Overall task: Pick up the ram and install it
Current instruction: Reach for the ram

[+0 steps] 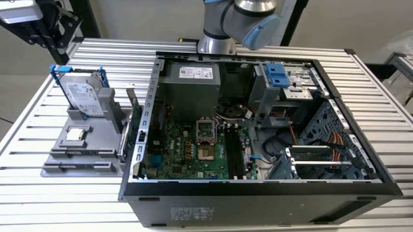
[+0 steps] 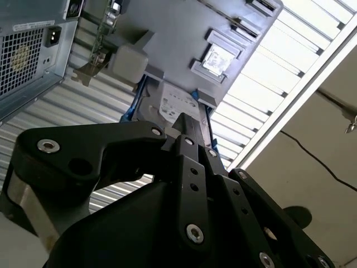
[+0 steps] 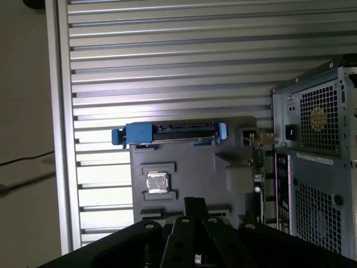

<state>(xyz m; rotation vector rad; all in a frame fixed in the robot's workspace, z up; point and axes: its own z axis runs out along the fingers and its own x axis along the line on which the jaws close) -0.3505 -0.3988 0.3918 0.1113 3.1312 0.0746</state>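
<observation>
The ram (image 1: 136, 145) is a thin board standing on edge in a long low slot of the grey holder (image 1: 84, 147), beside the open computer case (image 1: 258, 191). I see it edge-on in both wrist views (image 3: 258, 167) (image 2: 104, 25). My gripper (image 3: 195, 202) (image 2: 187, 120) hangs above the holder's near edge, well off the ram, its black fingers together with nothing between them. The arm (image 1: 239, 19) rises behind the case. Inside the case, the motherboard (image 1: 190, 145) carries long black slots (image 1: 235, 150).
The holder also carries a silver hard drive in a blue frame (image 1: 84, 96) (image 3: 167, 133) and a small square silver chip (image 1: 76, 134) (image 3: 157, 182) (image 2: 216, 58). The ribbed metal table (image 1: 26, 145) drops off beyond its edge rail (image 3: 61, 139). Cables and drive cages fill the case's right half.
</observation>
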